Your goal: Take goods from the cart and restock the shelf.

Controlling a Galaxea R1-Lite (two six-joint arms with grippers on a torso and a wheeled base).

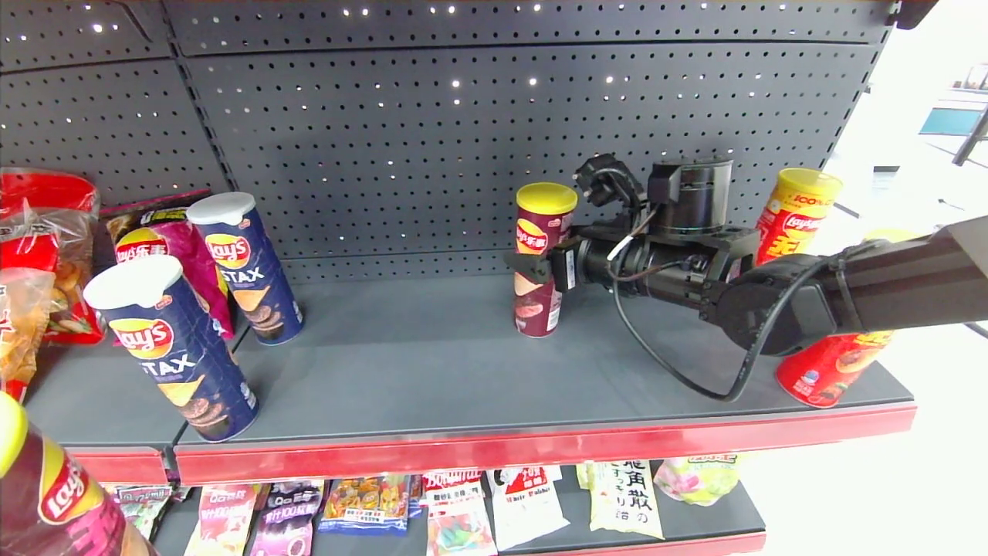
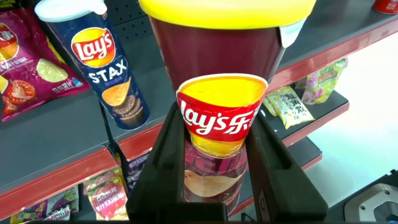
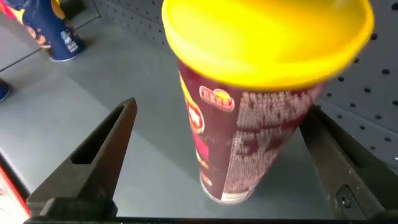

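Note:
A maroon chip can with a yellow lid [image 1: 542,259] stands upright mid-shelf on the grey shelf [image 1: 432,363]. My right gripper [image 1: 539,272] reaches in from the right and is open around this can [image 3: 249,143]; one finger [image 3: 93,165] stands clearly apart from it, the other finger [image 3: 339,168] is close beside it. My left gripper [image 2: 217,130] is shut on a second maroon, yellow-lidded can [image 2: 214,118], held in front of the shelf's left end. That held can [image 1: 46,494] shows at the lower left corner of the head view.
Two blue chip cans [image 1: 247,266] [image 1: 174,351] lean at the shelf's left, with snack bags [image 1: 46,255] behind them. Red cans [image 1: 799,212] [image 1: 830,367] stand at the right end behind my right arm. Packets [image 1: 463,510] fill the lower shelf. A pegboard backs the shelf.

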